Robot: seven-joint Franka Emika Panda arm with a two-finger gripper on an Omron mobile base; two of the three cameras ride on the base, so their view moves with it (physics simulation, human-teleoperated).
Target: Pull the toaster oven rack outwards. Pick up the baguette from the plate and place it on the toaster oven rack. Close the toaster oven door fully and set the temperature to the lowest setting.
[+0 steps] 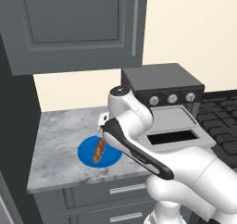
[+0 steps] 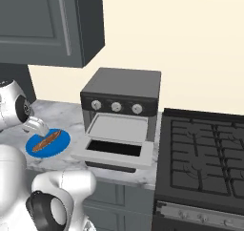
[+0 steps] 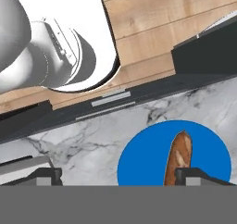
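Above the round bright-blue plate [image 3: 139,165], the gripper [image 3: 119,174] hung wide open, fingertips straddling nothing, not yet lined up to seize the slim brown baguette [image 3: 178,157] lying there.

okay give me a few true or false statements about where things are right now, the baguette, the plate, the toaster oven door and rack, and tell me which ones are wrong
1. The baguette lies on the blue plate. True.
2. The toaster oven door is shut. False: it hangs open, folded down flat in front of the toaster oven.
3. The toaster oven rack is pulled out over the open door. True.
4. The plate sits on the black stovetop. False: it rests on the marble counter, on the far side of the oven from the stovetop.
5. The claw is clamped on the baguette. False: in the hand view its fingertips stand wide apart, with the loaf free on the plate.
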